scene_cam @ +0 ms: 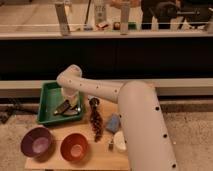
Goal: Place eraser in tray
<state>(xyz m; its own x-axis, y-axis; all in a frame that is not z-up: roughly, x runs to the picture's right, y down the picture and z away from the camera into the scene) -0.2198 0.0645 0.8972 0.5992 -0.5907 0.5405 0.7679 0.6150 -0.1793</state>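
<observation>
gripper (70, 100) sits low over the tray (46, 90), can't tell if it is clamped or apart; eraser (62, 107) lies inside the tray just beside it. Eraser looks light, stiff and a bit grippy; pinch it across the short sides at mid-length

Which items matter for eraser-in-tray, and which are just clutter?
Job:
- small dark eraser block with a pale part, inside the tray
- green rectangular plastic tray
- hand, low over the tray

Lying about:
- purple round bowl
- orange round bowl
- blue-grey lump
- reddish-brown stringy bunch
- small white container
</observation>
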